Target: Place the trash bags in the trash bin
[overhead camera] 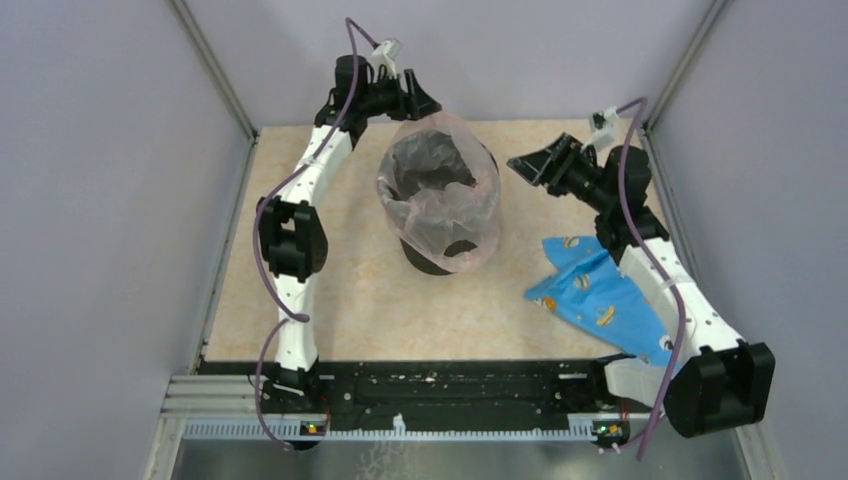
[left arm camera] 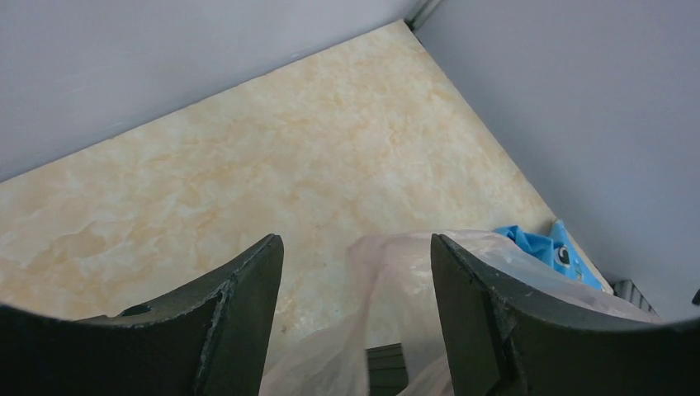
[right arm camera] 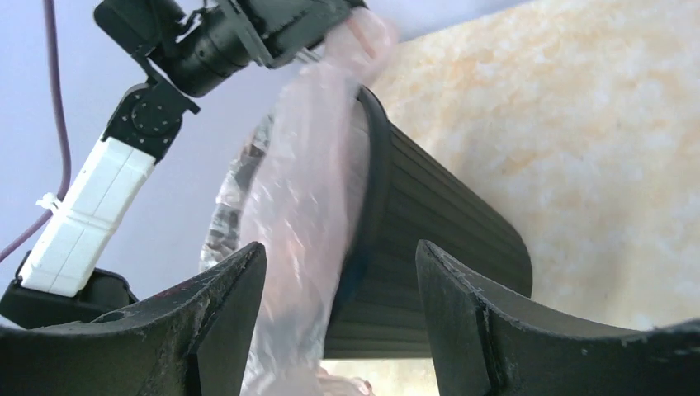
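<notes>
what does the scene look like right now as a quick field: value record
bag: pale pink film, spread open over the rim of the bin, hanging down its outside
bin: black, upright, mid table
left gripper: open, at the bag's far edge, film in the gap between its fingers
right gripper: open, on the bin's right side, apart from it, facing bin and bag
blue item: flat on the table, partly under the right arm
</notes>
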Tool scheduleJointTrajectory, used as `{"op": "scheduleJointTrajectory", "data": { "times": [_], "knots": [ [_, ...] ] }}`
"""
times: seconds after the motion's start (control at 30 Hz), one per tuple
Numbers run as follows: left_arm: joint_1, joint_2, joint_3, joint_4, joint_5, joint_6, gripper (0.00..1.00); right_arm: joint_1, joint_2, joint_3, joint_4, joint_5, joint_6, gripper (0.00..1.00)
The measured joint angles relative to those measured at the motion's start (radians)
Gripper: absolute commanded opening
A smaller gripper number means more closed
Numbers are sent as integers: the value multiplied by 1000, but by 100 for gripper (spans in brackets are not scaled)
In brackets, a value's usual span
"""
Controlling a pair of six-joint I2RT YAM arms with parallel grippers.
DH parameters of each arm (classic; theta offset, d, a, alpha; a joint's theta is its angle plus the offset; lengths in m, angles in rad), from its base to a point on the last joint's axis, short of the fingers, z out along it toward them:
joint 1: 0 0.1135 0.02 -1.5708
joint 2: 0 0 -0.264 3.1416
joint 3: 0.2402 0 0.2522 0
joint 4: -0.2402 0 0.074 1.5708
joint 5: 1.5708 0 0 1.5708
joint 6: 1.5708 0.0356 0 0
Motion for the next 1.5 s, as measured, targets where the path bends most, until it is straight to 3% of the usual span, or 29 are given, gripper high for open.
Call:
{"op": "scheduleJointTrajectory", "data": {
  "times": [0.4, 0.83, 1.1, 1.33, 1.5],
  "knots": [
    [-60, 0, 16, 0, 57, 4, 73, 97, 185, 347, -296, 35, -304, 66],
    [-59, 0, 34, 0, 59, 5, 68, 193, 242, 484, -466, 135, -449, 67],
    [-58, 0, 37, -2, 41, 18, 73, 220, 255, 531, -539, 184, -500, 65],
    [-54, 0, 45, -6, -11, 39, 80, 259, 272, 581, -578, 211, -528, 55],
    [-49, -11, 45, -33, -42, 60, 79, 264, 296, 589, -602, 248, -540, 36]
  ]
}}
